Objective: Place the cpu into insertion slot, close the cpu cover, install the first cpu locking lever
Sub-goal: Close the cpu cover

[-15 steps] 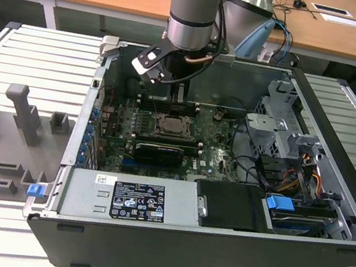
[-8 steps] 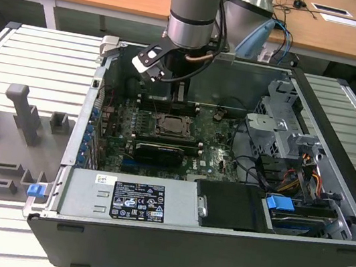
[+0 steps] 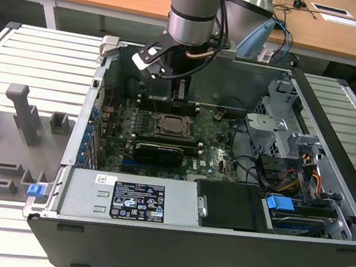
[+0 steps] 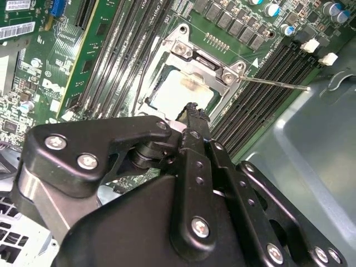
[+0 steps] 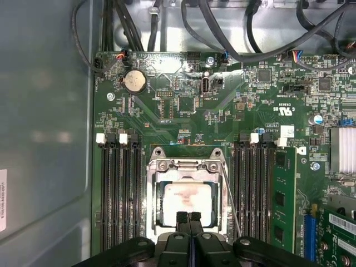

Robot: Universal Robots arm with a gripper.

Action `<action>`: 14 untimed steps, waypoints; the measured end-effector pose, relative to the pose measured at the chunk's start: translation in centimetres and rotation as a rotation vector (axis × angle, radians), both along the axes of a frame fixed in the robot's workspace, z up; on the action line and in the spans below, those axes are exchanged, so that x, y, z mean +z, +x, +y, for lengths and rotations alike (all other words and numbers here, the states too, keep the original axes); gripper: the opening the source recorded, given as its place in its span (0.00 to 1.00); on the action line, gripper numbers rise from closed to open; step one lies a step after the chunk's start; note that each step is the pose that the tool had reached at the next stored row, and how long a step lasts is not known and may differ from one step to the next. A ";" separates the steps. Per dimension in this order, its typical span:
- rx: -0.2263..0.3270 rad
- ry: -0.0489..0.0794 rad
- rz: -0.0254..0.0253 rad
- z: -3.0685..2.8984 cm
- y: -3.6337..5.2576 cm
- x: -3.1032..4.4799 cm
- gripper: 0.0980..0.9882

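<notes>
**Desk:** What do we see?

**Field:** We see an open computer case (image 3: 330, 198) across the middle of the exterior view, with the arm (image 3: 192, 7) reaching into its upper centre.

**Desk:** And the tool?

**Field:** The gripper (image 5: 189, 217), tips pressed together and holding nothing, hangs just over the cpu cover (image 5: 186, 165). The cover lies flat around the cpu (image 5: 186, 196).

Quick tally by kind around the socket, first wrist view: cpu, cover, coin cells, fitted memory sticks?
cpu: 1
cpu cover: 1
coin cell battery: 1
fitted memory module: 1
Total: 4
</notes>
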State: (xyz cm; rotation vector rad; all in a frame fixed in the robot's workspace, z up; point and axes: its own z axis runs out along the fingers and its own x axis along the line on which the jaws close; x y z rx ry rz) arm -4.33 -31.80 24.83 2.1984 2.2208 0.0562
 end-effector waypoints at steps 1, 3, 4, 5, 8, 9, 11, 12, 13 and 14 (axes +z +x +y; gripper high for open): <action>0.000 0.000 0.0000 0.00 0.00 0.07 0.01; 0.000 0.000 0.0000 0.00 0.00 0.20 0.01; 0.000 0.000 0.0000 0.00 0.00 0.37 0.01; 0.000 0.000 0.0000 0.00 0.00 0.52 0.01; 0.000 0.000 0.0000 0.00 0.00 1.08 0.01; 0.000 0.000 0.0000 0.00 0.00 1.16 0.01; 0.000 0.000 -0.0001 0.00 0.00 1.22 0.01; 0.001 0.000 -0.0001 0.00 0.00 1.22 0.01; 0.014 0.000 0.0000 0.00 0.00 1.23 0.01; 0.025 0.000 0.0000 0.00 0.00 1.23 0.01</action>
